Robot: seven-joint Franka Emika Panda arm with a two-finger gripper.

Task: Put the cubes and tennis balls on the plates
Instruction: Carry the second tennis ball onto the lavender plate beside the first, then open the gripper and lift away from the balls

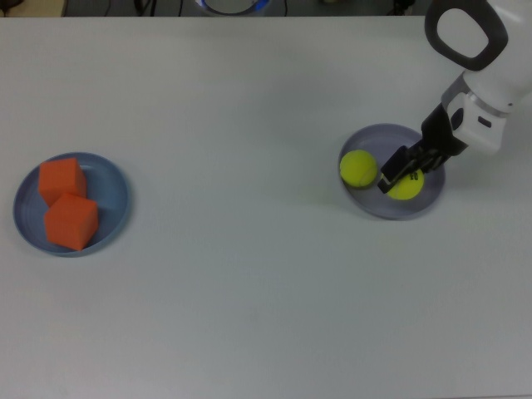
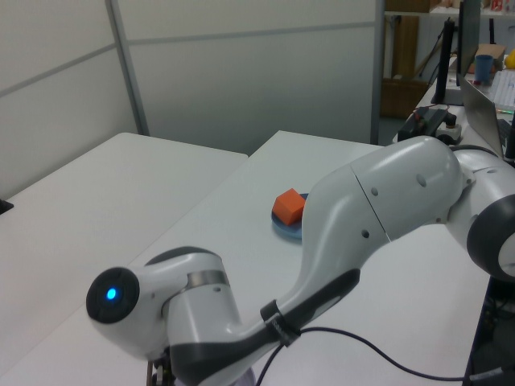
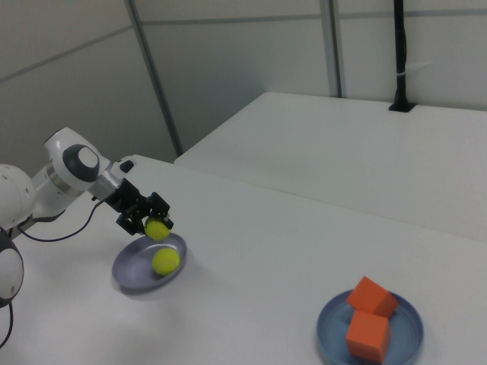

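I see the pincer (image 3: 152, 217) clamped on one ball (image 3: 157, 229) above the lavender plate (image 1: 428, 199); other ball (image 1: 358, 168) lies on it. Both cubes (image 1: 71, 221) sit on blue plate (image 1: 116, 195).

We saw bright, even overhead light, soft faint shadows under the plates (image 1: 370, 204), and no harsh glare or blur.

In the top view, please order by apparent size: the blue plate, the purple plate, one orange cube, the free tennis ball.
1. Blue plate and purple plate: alike, no ranking.
2. Orange cube.
3. Free tennis ball.
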